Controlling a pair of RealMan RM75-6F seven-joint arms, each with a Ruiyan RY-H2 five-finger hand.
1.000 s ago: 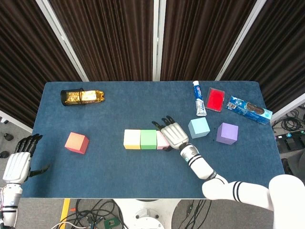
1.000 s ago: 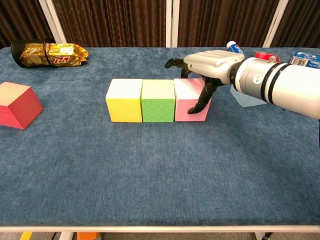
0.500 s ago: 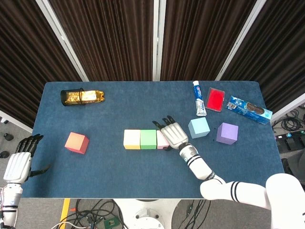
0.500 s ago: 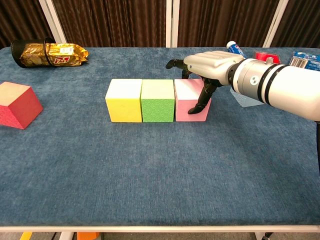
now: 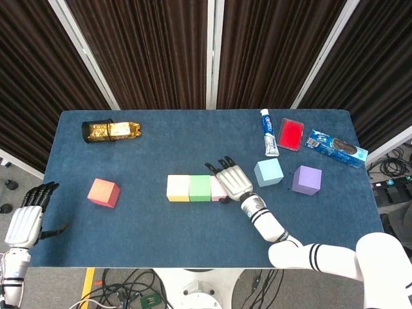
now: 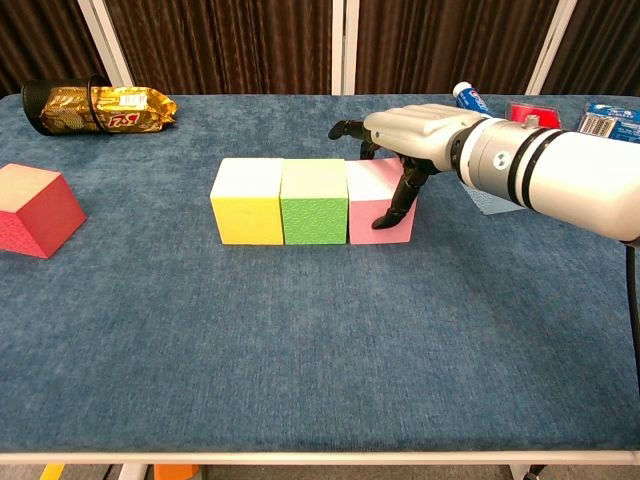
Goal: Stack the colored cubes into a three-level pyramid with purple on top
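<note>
The table (image 6: 300,350) wears a matt, finely napped blue cloth. The yellow cube (image 6: 247,201), green cube (image 6: 314,201) and pink cube (image 6: 374,203) look matt, their fronts faintly patterned. The snack bag (image 6: 118,108) is glossy gold foil. The right hand (image 6: 415,135) has smooth pale plastic shells and dark fingers (image 6: 395,207).

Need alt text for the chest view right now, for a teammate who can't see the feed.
The right hand rests over the pink cube, the right end of a touching row with the green cube and yellow cube on the blue table. A red cube sits far left.
</note>
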